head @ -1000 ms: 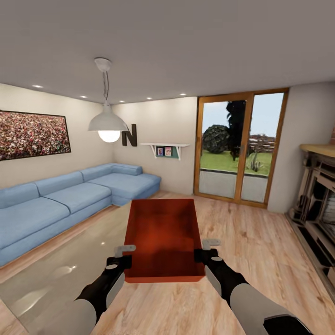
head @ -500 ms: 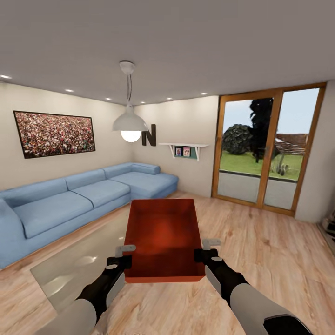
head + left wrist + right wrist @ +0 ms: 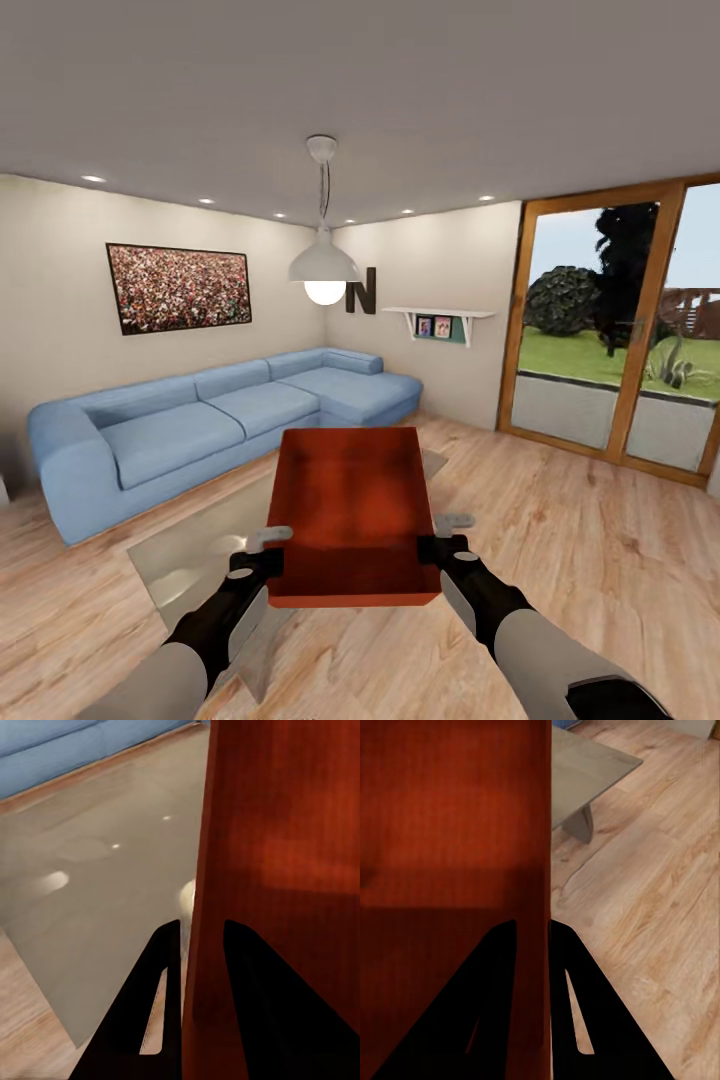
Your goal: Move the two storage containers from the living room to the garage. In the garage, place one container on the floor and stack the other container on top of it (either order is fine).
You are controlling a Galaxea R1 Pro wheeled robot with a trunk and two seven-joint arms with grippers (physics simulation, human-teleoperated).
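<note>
While both arms reach forward, the left gripper [image 3: 262,552] pinches the left wall of the orange-red storage container [image 3: 352,500] and the right gripper [image 3: 445,538] pinches its right wall, so it hangs between them. Beyond it lie a glass table [image 3: 190,545], wood-plank floor [image 3: 580,560], blue sofa [image 3: 200,420] and glass doors [image 3: 620,340].

One dark letter [image 3: 361,290] — "N" — stands on the far wall [image 3: 440,270]; nothing else is legible.
</note>
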